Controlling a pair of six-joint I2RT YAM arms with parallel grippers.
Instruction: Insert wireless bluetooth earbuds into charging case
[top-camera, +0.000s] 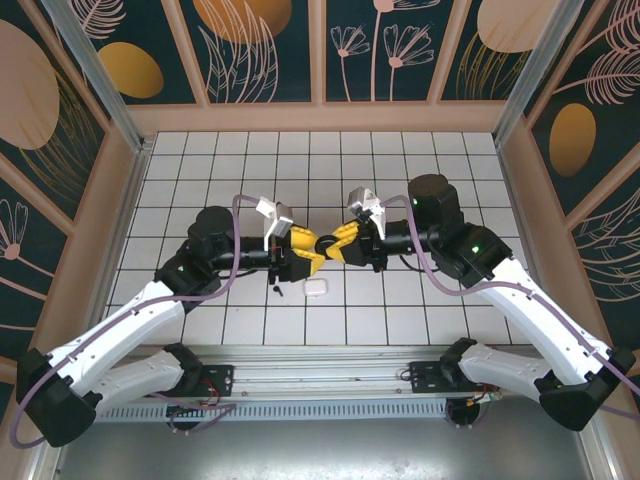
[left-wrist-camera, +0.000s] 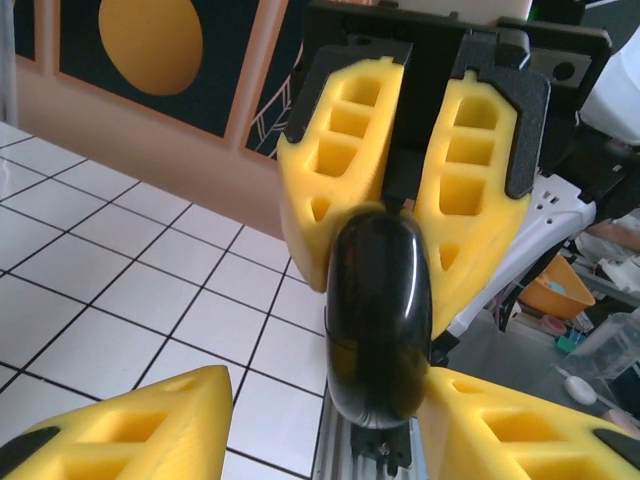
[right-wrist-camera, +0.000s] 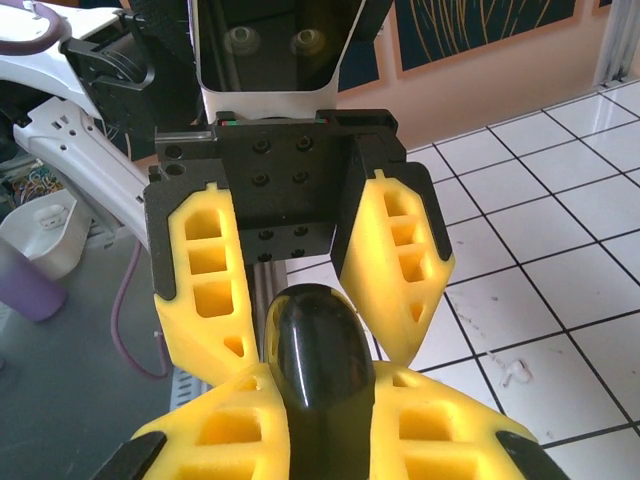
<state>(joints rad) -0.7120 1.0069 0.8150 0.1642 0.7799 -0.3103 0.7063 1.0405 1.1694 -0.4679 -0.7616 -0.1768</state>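
A glossy black charging case (top-camera: 324, 245) hangs above the table's middle, where both grippers meet. My right gripper (right-wrist-camera: 318, 385) is shut on the near end of the case (right-wrist-camera: 315, 345). My left gripper (left-wrist-camera: 330, 385) is open around the other end of the case (left-wrist-camera: 380, 300). Its right finger (left-wrist-camera: 520, 425) touches the case, while its left finger (left-wrist-camera: 120, 430) stands apart from it. Tiny black earbuds (top-camera: 277, 288) lie on a tile just below the left gripper (top-camera: 312, 251). The right gripper (top-camera: 336, 243) reaches in from the right.
A small white charging case (top-camera: 314, 287) lies on the tiles under the grippers, next to the black earbuds. Wooden walls (top-camera: 320, 118) ring the tiled table. A metal rail (top-camera: 320, 365) runs along the near edge by the arm bases.
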